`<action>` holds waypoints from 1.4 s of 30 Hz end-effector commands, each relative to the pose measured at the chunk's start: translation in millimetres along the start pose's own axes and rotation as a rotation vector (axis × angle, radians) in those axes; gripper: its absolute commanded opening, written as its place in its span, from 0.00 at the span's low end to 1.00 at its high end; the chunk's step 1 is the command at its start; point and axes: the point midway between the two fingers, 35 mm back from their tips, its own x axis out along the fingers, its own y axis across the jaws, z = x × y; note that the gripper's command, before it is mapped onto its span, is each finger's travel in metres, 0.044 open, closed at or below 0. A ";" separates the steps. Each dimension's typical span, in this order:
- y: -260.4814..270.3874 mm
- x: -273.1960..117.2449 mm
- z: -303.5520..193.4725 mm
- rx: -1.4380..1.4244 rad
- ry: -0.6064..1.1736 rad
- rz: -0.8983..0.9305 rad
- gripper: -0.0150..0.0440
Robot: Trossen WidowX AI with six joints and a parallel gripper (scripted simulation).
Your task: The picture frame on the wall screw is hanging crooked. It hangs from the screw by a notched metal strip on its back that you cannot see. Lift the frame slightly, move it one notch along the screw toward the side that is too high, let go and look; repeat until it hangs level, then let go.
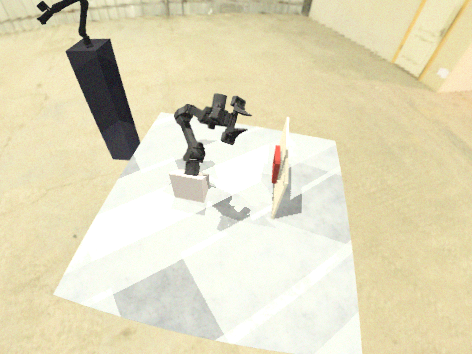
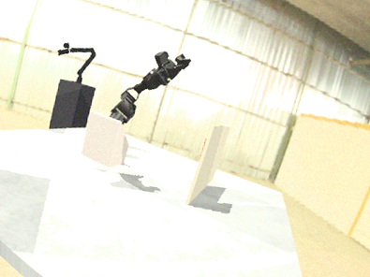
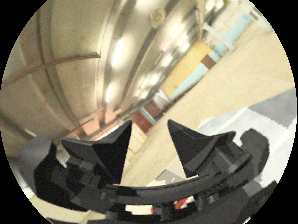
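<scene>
- My gripper (image 1: 248, 122) (image 2: 186, 62) (image 3: 149, 121) is open, its two fingers apart with nothing between them.
- The one red picture frame (image 1: 276, 165) (image 2: 203, 149) is on the upright panel (image 1: 279, 197) (image 2: 208, 168), on the side toward me; I see it nearly edge-on, so I can't tell its tilt.
- Its screw is too small to make out.
- Open air separates my fingers from the frame.
- The panel stands inside the table's (image 1: 250, 300) (image 2: 158, 251) (image 3: 282, 110) edges.
- One pale block (image 1: 190, 187) (image 2: 103, 141) hides my base.
</scene>
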 end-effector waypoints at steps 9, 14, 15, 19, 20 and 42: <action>-9.1 -48.4 -101.6 0.200 0.212 0.017 0.69; -16.1 -75.0 -129.3 0.292 0.298 0.011 0.69; -17.7 -80.5 -134.0 0.310 0.315 0.008 0.69; -25.0 -102.5 -150.1 0.384 0.384 -0.005 0.69; -26.9 -108.0 -153.6 0.402 0.401 -0.009 0.69; -67.0 -190.9 -184.5 0.695 0.677 -0.135 0.69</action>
